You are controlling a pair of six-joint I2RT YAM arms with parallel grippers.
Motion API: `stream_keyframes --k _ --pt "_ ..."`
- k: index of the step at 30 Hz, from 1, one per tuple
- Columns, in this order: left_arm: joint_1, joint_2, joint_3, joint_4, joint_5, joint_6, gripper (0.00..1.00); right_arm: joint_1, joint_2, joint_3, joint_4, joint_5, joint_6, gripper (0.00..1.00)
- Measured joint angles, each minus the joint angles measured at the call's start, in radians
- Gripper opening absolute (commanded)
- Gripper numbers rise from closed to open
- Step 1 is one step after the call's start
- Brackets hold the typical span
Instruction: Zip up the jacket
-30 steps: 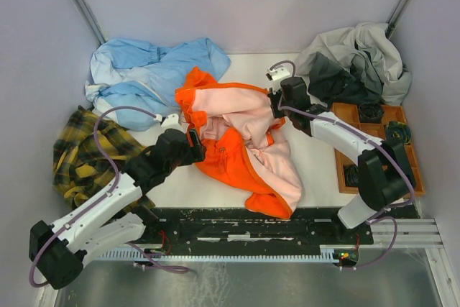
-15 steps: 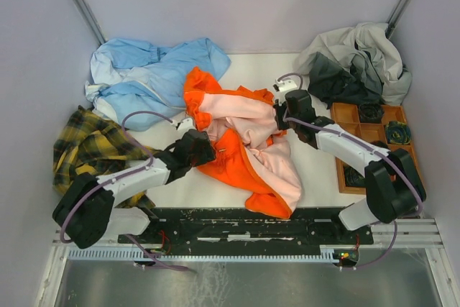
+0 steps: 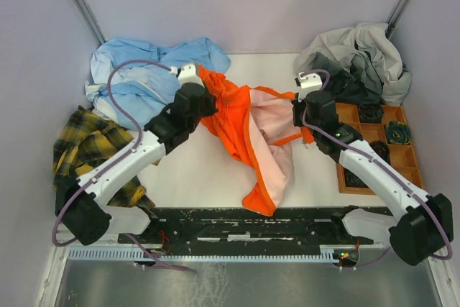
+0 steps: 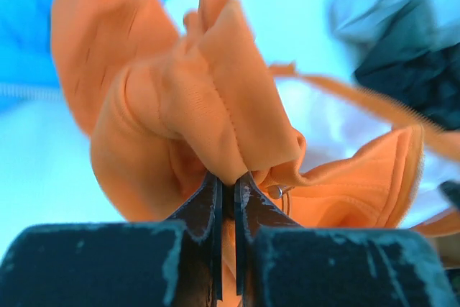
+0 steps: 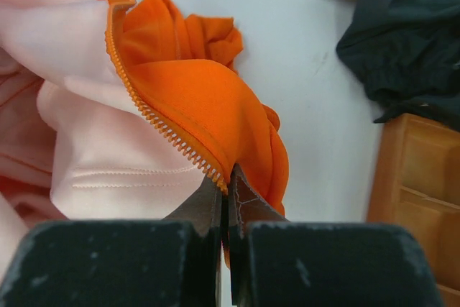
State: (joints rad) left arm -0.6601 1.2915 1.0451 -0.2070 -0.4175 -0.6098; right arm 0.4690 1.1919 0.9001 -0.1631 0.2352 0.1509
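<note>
Starting at the left edge of the top view, a yellow plaid garment (image 3: 86, 152) lies crumpled, with a light blue garment (image 3: 140, 73) bunched above it in the upper left. Just right of the blue cloth, the left gripper (image 3: 207, 100) is clamped on the jacket (image 3: 237, 116). Its wrist view shows the jaws pressed together on a thick fold of orange fabric. The jacket sits in the centre of the frame on the white table (image 3: 187, 170), spanning between the two grippers along its upper edge. Its pale pink lining shows from above, and an orange-edged flap trails toward the lower centre. At the jacket's right end, the right gripper (image 3: 297, 116) is likewise closed on it. In the right wrist view the jaws pinch the orange edge right at the zipper teeth (image 5: 162, 126), which run toward the upper left of that frame. Farther right lies a wooden tray (image 3: 343, 113), and a grey and dark clothing heap (image 3: 359, 55) fills the upper right corner.
</note>
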Motion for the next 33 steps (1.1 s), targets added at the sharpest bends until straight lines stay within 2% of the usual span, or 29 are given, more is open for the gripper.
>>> stream_keyframes --k 6,13,17,23,28,33 --pt "0.000 0.002 0.360 -0.103 0.027 0.126 0.03 -0.001 -0.130 0.109 -0.117 0.082 -0.063 0.02" --pt "0.000 0.022 0.660 -0.218 0.100 0.227 0.03 -0.001 -0.282 0.286 -0.191 0.139 -0.185 0.04" --pt "0.000 0.026 0.748 -0.286 0.111 0.278 0.03 -0.001 -0.319 0.375 -0.227 0.177 -0.246 0.04" --pt "0.000 0.027 0.806 -0.354 0.045 0.353 0.03 -0.001 -0.340 0.432 -0.258 0.216 -0.295 0.04" --pt "0.000 0.082 0.864 -0.378 -0.019 0.393 0.03 -0.001 -0.325 0.430 -0.275 0.205 -0.290 0.04" --pt "0.003 0.228 0.884 -0.364 -0.092 0.418 0.09 -0.003 -0.280 0.349 -0.268 0.171 -0.251 0.04"
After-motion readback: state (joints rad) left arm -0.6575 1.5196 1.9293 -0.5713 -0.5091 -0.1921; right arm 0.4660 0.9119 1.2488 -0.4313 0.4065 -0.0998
